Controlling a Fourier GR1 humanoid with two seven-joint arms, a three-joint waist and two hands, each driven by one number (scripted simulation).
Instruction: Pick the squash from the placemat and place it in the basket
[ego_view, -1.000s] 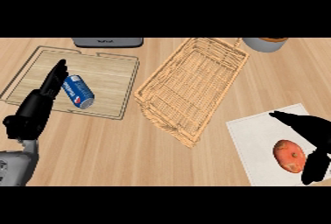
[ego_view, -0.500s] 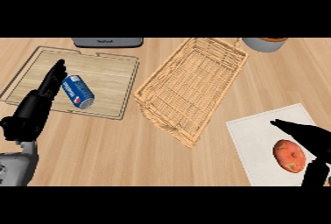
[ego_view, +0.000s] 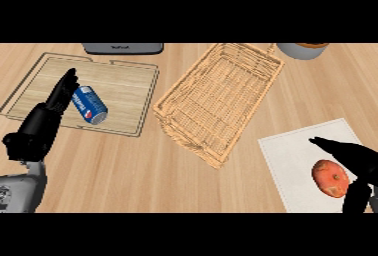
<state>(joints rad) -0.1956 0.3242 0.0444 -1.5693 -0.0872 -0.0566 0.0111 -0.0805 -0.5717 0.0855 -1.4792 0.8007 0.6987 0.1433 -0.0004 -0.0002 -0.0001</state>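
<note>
An orange-red squash lies on the white placemat at the lower right. My right hand is open around the squash's right side, one finger stretched over its top and another down past its lower right edge. The woven wicker basket lies up and to the left of the placemat, in the middle of the counter, with nothing in it. My left hand rests open at the left edge, fingers pointing up.
A wooden cutting board at the upper left carries a blue can, right next to my left hand. A grey appliance and a round pot stand along the far edge.
My right hand has slid to the lower right and now brackets the squash's right side. The squash, basket and left hand have not moved.
</note>
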